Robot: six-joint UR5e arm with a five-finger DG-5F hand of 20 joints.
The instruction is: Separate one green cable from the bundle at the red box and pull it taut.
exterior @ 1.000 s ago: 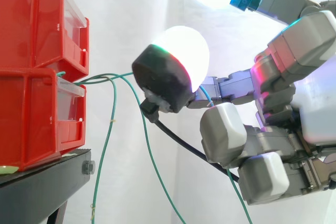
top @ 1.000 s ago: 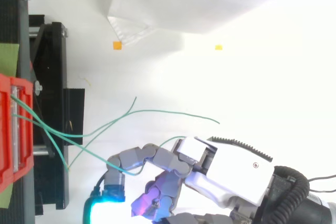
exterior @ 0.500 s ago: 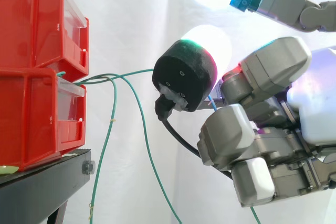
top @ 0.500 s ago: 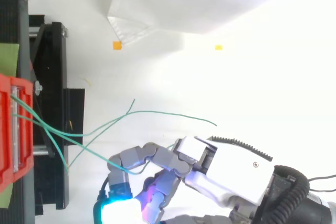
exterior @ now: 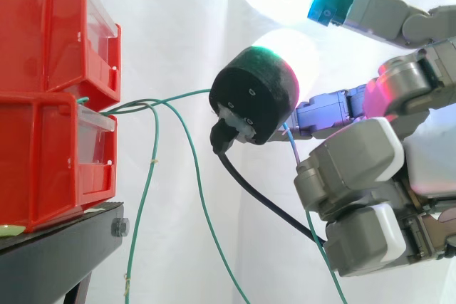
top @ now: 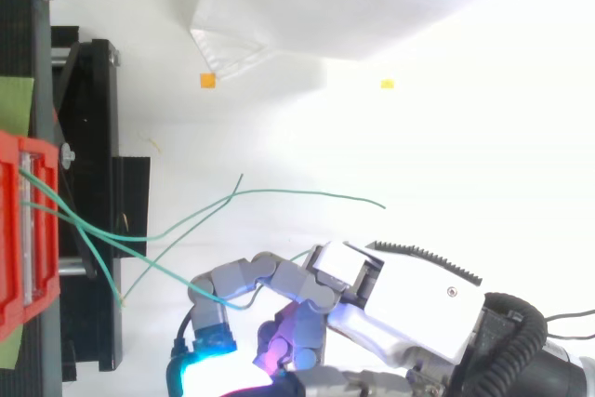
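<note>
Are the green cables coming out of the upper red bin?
No, the green cables emerge from the top of the lower red bin.

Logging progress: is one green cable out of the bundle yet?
Out: one green cable runs to the hand; the other cables hang down.

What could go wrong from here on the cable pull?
1. The green cable runs to the hand from the same spot on the lower red bin as the loose cables; pulling may drag them along.
2. It seems caught only by a curled finger; it could slip once taut.
</note>
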